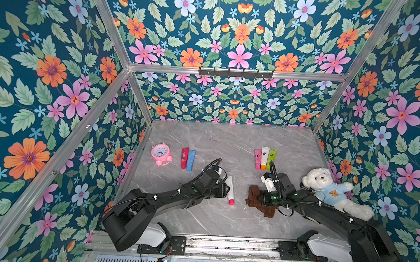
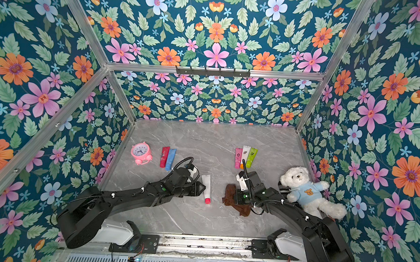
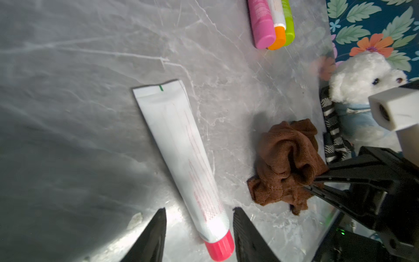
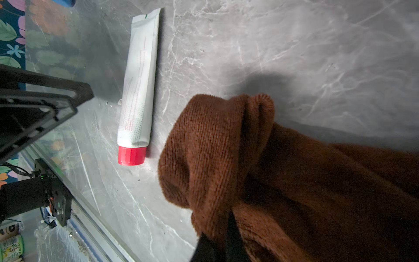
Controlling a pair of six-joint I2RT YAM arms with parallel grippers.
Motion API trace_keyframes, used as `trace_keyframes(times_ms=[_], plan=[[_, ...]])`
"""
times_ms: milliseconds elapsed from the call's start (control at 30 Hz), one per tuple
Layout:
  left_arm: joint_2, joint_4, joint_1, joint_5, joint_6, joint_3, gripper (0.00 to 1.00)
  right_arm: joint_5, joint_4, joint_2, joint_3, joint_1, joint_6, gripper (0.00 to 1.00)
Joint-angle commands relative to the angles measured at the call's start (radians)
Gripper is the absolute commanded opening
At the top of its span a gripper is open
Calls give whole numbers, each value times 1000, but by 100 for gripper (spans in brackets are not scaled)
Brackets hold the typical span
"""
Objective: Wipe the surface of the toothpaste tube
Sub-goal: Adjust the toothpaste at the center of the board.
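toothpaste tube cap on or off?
On. The red cap closes the end of the toothpaste tube, which lies flat on the marble tabletop.

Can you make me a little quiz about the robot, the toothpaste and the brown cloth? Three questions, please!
1. True or false: the right gripper is shut on the brown cloth.
2. Pick one: what colour is the cap of the white toothpaste tube? A green, B red, C blue.
3. Fill the gap: the left gripper has its jaws ___ and does not touch the tube, which lies flat on the table.

Key: 1 true. 2 B. 3 open.
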Motion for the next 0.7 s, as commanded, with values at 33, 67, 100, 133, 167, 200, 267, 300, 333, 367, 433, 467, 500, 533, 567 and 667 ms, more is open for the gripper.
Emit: trace_keyframes(times_ms=[33, 67, 100, 133, 167, 200, 267, 300, 333, 367, 433, 467, 500, 533, 567, 667], plan=[[31, 145, -3, 43, -92, -18, 50, -9, 24, -9, -5, 0, -3, 0], [37, 141, -5, 33, -90, -16, 51, -12, 26, -10, -5, 0, -3, 0], [43, 128, -6, 21, -85, -12, 51, -13, 29, -8, -5, 0, -4, 0], [49, 115, -5, 6, -80, -8, 51, -15, 28, -7, -5, -1, -4, 0], [54, 109, -5, -8, -77, -7, 50, -17, 31, -8, -5, 0, -3, 0], [63, 108, -5, -15, -74, -6, 51, -18, 31, -8, -5, 0, -4, 0], [85, 114, -6, -19, -73, -3, 51, -22, 33, -9, -7, 0, -4, 0], [98, 124, -6, -15, -77, -1, 51, -22, 35, -10, -8, 0, -3, 0], [110, 132, -8, -14, -79, 2, 50, -23, 35, -12, -8, 0, -4, 0], [122, 135, -12, -14, -79, 6, 50, -23, 36, -14, -10, 0, -5, 0], [145, 135, -21, -18, -77, 15, 49, -23, 37, -17, -11, 0, -4, 0], [154, 134, -26, -20, -73, 20, 47, -23, 37, -18, -13, 0, -5, 0], [165, 127, -29, -20, -68, 24, 44, -25, 37, -20, -14, 0, -4, 0], [171, 121, -31, -21, -65, 26, 42, -26, 41, -22, -15, 0, -4, 0], [177, 116, -32, -24, -62, 28, 38, -30, 42, -23, -16, 0, -4, 0], [188, 115, -34, -33, -62, 28, 29, -32, 44, -20, -16, 0, -4, 0]])
